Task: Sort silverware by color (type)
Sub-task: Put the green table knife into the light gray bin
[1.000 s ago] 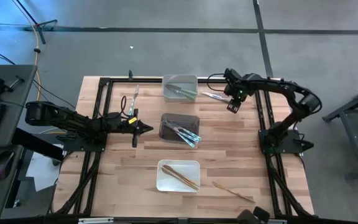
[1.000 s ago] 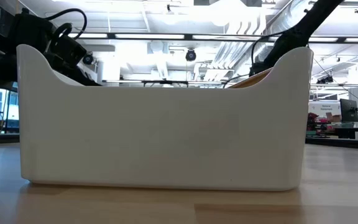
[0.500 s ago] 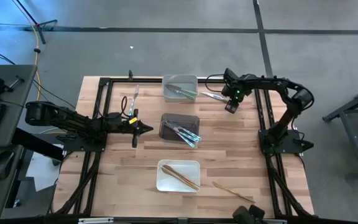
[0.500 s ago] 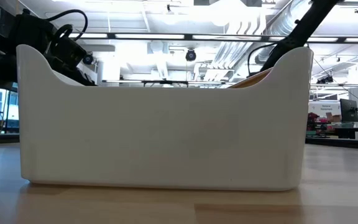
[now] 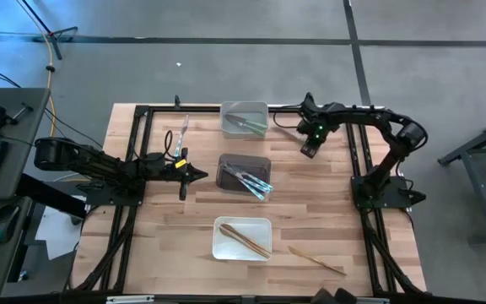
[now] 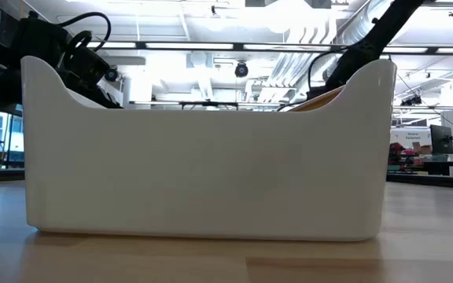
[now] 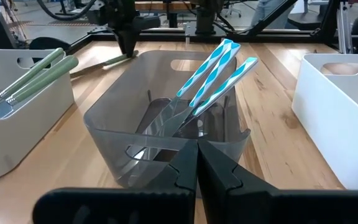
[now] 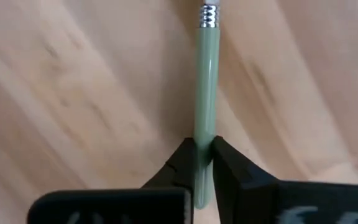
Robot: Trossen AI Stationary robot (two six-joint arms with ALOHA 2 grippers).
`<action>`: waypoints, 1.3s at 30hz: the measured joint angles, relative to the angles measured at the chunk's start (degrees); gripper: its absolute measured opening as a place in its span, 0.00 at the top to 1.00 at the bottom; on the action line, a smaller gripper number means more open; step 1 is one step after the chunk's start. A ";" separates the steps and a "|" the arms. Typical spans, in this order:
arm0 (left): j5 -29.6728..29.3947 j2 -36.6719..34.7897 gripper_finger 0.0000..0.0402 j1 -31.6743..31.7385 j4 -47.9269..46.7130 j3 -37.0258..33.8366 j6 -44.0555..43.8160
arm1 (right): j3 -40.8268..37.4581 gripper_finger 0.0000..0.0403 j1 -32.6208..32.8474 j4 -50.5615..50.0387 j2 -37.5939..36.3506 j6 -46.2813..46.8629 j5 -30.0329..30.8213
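Note:
A loose olive green utensil [image 8: 207, 93] lies on the table just right of the far white bin [image 5: 245, 108], which holds more green silverware. My right gripper [image 5: 304, 127] is down over it and shut on its handle. My left gripper [image 5: 194, 175] is shut and holds nothing, just left of the dark middle bin [image 7: 117, 118]. Blue-striped utensils [image 7: 219, 68] lean on that bin's rim. The near white bin [image 5: 226, 245] holds tan wooden pieces. My right gripper pinches the green utensil's handle [image 8: 205, 144] between its two fingers, well away from the silver collar [image 8: 209, 15]. The fingers come from above and lie along the handle. Whether the utensil has left the table does not show.
A pale utensil [image 5: 181, 133] lies loose at the far left of the table. A tan wooden one [image 5: 316, 259] lies at the near right. Black frame rails run along both sides of the table. In the low view the near white bin [image 6: 203, 173] fills the picture.
My right gripper has gone a little toward the table's left, onto the loose green utensil beside the far bin, and now has its handle between its fingers. The utensil lies where it did.

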 joint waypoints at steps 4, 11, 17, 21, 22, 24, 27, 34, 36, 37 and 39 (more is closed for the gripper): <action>0.00 0.00 1.00 0.00 -0.02 0.00 0.00 | -0.35 0.98 1.25 -0.06 -2.38 1.84 -3.01; 0.01 0.00 1.00 0.01 -0.02 0.00 0.00 | -0.40 1.00 4.24 -2.63 -9.71 5.02 -2.68; 0.01 0.00 1.00 -0.01 -0.02 0.00 -0.02 | -0.32 1.00 6.87 -2.70 -15.05 7.83 -2.64; 0.01 0.00 1.00 0.00 -0.02 0.00 0.00 | 1.64 1.00 8.60 -2.86 -17.22 10.40 -2.15; 0.01 0.00 1.00 0.01 -0.02 0.00 0.00 | 2.62 1.00 9.25 -2.68 -17.58 10.87 -2.02; 0.01 0.00 1.00 0.00 -0.02 0.00 0.00 | 5.10 1.00 10.73 -1.64 -17.92 11.82 -1.45; 0.01 0.00 1.00 0.01 0.10 0.00 0.00 | 10.14 1.00 12.80 -0.09 -17.35 13.47 -1.32; 0.01 0.00 1.00 -0.12 0.20 0.00 -0.18 | 27.17 1.00 13.95 -3.59 -7.39 20.37 -1.91; 0.01 0.00 1.00 -0.20 0.04 0.00 -0.39 | 32.85 1.00 13.49 -7.27 -2.65 20.05 -2.28; -0.02 0.00 1.00 -0.34 0.02 0.00 -0.39 | 35.66 1.00 13.29 -8.99 -0.05 19.31 -2.65; -0.07 0.00 1.00 -0.64 -0.17 0.00 -0.29 | 40.78 1.00 13.19 -12.00 5.01 17.94 -3.64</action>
